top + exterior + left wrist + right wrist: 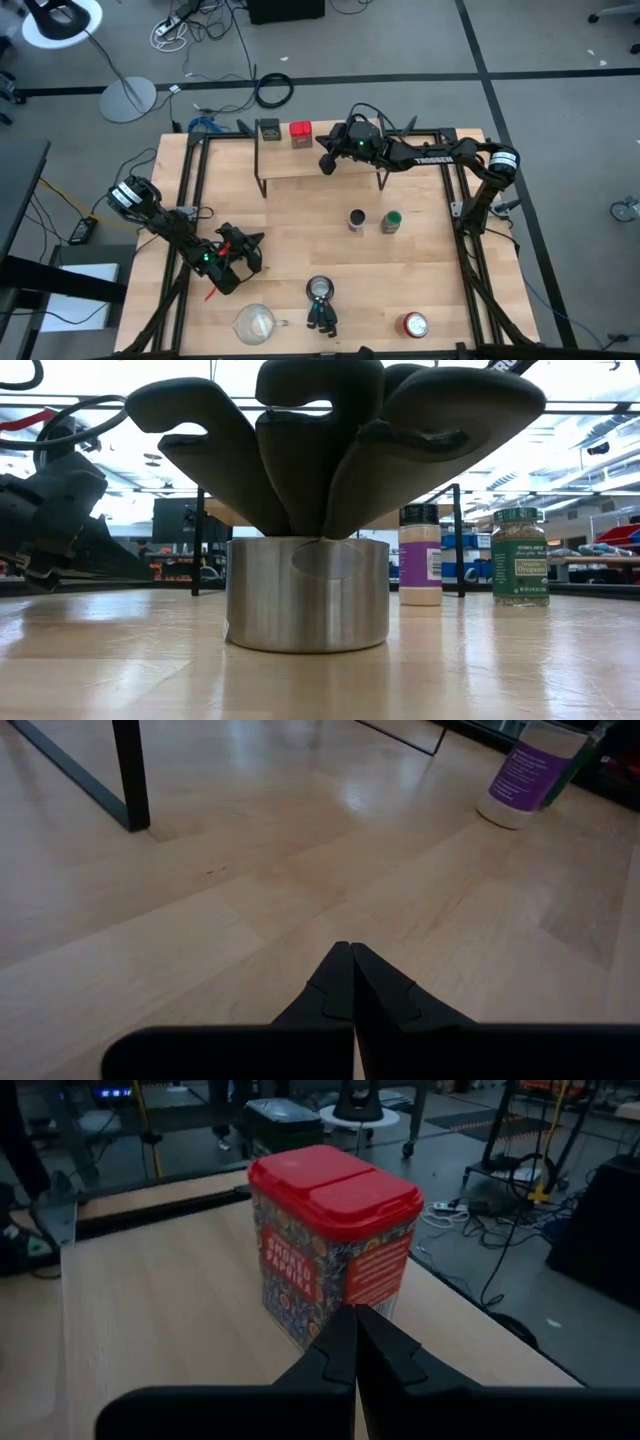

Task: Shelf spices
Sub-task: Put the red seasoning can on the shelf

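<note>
- Currently the shelf is standing along the far edge of the surface, carrying the olive tin and the red tin side by side at its far left end, close to the board's far edge.
- The right gripper is hovering over the shelf's middle, jaws pressed together and holding nothing, just short of the red tin.
- The purple-labelled jar and green-lidded jar are standing upright, slightly apart, mid-surface with open wood around them.
- The left gripper is waiting low near the left edge, jaws together and empty.
</note>
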Controlling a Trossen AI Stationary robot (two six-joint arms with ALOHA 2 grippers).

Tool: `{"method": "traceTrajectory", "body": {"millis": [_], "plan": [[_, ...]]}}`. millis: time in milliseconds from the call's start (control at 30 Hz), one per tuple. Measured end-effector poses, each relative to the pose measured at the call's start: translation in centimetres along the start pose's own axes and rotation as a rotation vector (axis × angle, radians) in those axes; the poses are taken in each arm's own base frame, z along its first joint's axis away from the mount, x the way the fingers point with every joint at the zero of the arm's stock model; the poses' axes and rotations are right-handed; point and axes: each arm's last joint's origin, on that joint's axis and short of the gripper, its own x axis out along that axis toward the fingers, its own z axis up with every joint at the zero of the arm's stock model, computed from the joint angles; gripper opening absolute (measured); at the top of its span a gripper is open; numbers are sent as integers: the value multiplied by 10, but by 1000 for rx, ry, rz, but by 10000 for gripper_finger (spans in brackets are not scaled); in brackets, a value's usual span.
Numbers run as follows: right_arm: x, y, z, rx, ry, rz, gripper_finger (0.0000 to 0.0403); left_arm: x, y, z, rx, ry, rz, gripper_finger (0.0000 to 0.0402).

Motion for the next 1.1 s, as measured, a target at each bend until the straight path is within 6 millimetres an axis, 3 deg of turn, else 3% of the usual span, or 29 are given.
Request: {"method": "traceTrajectory", "body": {"millis": [200, 367, 567, 1100], "plan": [[-1, 5, -1, -85, 7, 33, 0, 0, 0, 0, 0, 0, 0, 1], [-4, 12, 12, -90, -9, 23, 0, 0, 0, 0, 0, 0, 0, 1], [-4, 13, 10, -71, 36, -3, 0, 0, 0, 0, 1, 0, 0, 1], [1, -6, 10, -53, 26, 27, 0, 0, 0, 0, 5, -5, 3, 1]]}}
